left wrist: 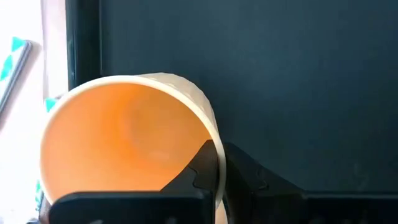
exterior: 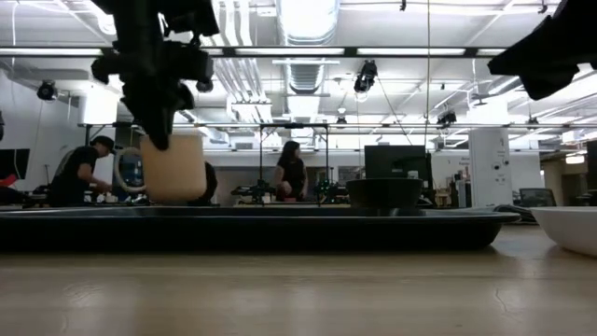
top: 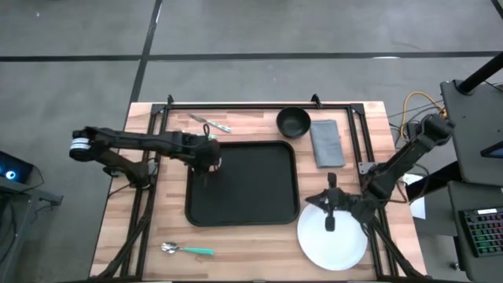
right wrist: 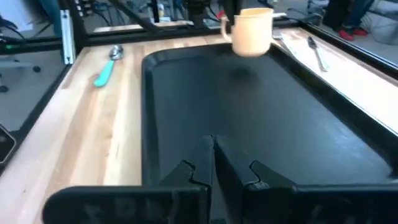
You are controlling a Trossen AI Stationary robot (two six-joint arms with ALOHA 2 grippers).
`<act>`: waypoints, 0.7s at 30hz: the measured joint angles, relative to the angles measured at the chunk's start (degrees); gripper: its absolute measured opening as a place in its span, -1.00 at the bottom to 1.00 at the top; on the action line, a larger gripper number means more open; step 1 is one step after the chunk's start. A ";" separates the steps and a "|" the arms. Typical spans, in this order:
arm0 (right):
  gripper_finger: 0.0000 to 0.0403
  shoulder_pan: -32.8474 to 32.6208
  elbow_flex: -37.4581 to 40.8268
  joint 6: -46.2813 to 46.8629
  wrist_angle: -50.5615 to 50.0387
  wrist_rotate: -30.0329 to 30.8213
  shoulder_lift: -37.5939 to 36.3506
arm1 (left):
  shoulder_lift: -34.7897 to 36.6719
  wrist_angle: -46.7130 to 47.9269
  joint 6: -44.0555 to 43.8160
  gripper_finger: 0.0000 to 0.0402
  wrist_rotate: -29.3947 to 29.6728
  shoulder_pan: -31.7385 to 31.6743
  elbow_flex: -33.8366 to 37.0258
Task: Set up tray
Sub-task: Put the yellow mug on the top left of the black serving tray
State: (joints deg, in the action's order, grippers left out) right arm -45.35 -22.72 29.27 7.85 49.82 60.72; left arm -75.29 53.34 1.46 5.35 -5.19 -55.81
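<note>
The black tray (top: 242, 182) lies flat in the middle of the table. Over its far left corner my left gripper (top: 211, 159) is shut on a cream cup (exterior: 174, 168) with an orange inside (left wrist: 124, 143). The cup (right wrist: 253, 31) hangs a little above the tray's floor (right wrist: 261, 106). My right gripper (top: 330, 211) is shut with nothing in it, above the far edge of the white plate (top: 334, 244) and just off the tray's near right corner. My left gripper pinches the cup's wall at the rim (left wrist: 216, 155), one finger (left wrist: 199, 177) inside the cup and the other (left wrist: 249, 180) outside. The fingers come from above, pointing steeply down. The cup hangs upright below them, clear of the tray.
A black bowl (top: 293, 122) and a folded grey napkin (top: 324, 143) sit beyond the tray's far right corner. Cutlery (top: 209, 123) lies at the far left, and a teal-handled spoon (top: 187, 250) near the front edge. A black frame borders the table. People are in the room behind.
</note>
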 joint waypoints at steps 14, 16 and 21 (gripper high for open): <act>-0.96 0.03 4.24 -2.78 -1.65 1.75 -12.75 | -0.23 -2.36 4.92 -1.00 0.49 -4.07 6.30; -0.96 0.03 4.16 -3.12 -1.65 1.70 -13.17 | -0.04 -3.05 5.13 -1.00 0.06 -4.76 7.41; -0.96 0.03 3.76 -3.12 -1.63 1.29 -13.09 | 0.32 -3.86 5.24 -0.99 -0.03 -5.48 7.85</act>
State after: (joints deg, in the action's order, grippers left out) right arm -45.32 -18.96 26.15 6.22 51.11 47.63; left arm -74.97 49.48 6.70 5.32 -10.67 -47.96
